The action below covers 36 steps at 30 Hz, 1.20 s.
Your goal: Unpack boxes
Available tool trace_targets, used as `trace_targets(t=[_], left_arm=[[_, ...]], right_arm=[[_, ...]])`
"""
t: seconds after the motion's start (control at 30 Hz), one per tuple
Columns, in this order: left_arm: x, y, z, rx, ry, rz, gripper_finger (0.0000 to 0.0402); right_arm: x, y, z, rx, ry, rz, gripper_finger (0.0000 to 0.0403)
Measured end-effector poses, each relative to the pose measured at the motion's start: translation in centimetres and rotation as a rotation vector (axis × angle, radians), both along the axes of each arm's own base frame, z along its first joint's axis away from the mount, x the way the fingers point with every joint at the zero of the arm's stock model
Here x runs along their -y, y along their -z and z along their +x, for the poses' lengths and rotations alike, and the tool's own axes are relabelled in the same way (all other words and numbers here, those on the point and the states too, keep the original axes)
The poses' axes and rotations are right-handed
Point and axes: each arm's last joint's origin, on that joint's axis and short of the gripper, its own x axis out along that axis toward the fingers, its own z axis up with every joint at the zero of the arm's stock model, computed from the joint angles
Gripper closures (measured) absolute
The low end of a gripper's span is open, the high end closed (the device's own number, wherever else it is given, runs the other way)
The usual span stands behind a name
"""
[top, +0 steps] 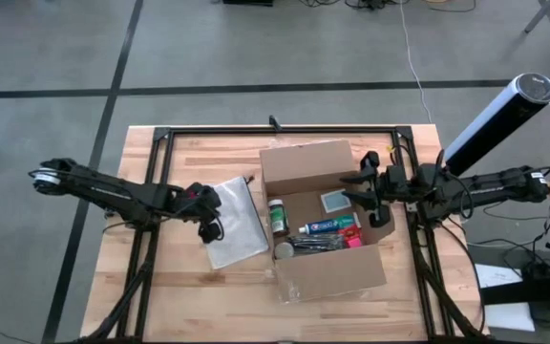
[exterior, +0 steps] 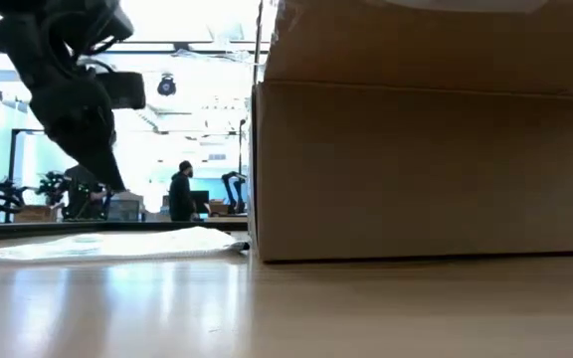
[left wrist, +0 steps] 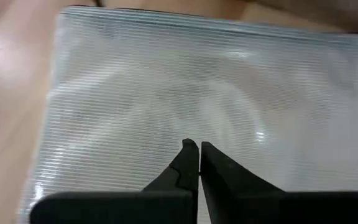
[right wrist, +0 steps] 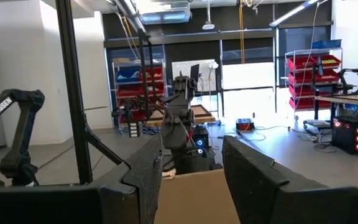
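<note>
The brown cardboard box [top: 304, 162] stands open at the middle of the table and fills the right of the low view [exterior: 426, 169]. Inside lie a white-capped bottle [top: 277, 215], a toothpaste tube [top: 330, 225] and other small items. Left of it a translucent zip pouch [top: 237, 222] lies flat on the wood. My left gripper [top: 210, 227] hangs shut above the pouch [left wrist: 166, 93], its tip [exterior: 117, 187] clear of the pouch. My right gripper [top: 361, 187] stands open over the box's right side, with nothing held between its fingers [right wrist: 191, 174].
Black frame rails [top: 275, 129] run along the table's far edge and sides. A white-and-black cylinder [top: 499, 119] stands off the table's far right corner. Bare wood shows in front of the box [exterior: 286, 308]. A person [exterior: 182, 194] stands far off in the room.
</note>
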Motion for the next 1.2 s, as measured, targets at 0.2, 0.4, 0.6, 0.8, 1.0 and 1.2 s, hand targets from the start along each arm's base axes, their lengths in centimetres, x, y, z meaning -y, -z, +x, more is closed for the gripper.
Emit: trace_targets(t=[0.2,0.4,0.6,0.8,1.0,1.2], left_arm=[[-1.3,1.0,0.4,-0.063,-0.081,0.059,0.0326],[-3.6,2.3,0.8,-0.155,-0.158,0.072,0.0217],[-5.5,4.4,1.3,-0.259,-0.112,-0.084,0.0151],[-6.2,5.8,2.6,-0.229,-0.023,-0.236,0.0145],[-6.2,6.1,3.0,-0.208,0.006,-0.255,0.0146],[-6.2,6.0,2.9,-0.196,-0.012,-0.248,0.0204]], right_arm=[[0.0,0.6,0.7,-0.034,0.001,-0.003,0.0234],[-0.1,0.8,1.3,-0.04,0.0,-0.004,0.0226],[-0.1,0.9,1.4,-0.046,-0.002,-0.005,0.0227],[-0.1,1.0,1.4,-0.049,-0.002,-0.005,0.0227],[-0.1,1.0,1.4,-0.049,-0.002,-0.005,0.0228],[-0.1,1.0,1.4,-0.049,-0.002,-0.005,0.0227]])
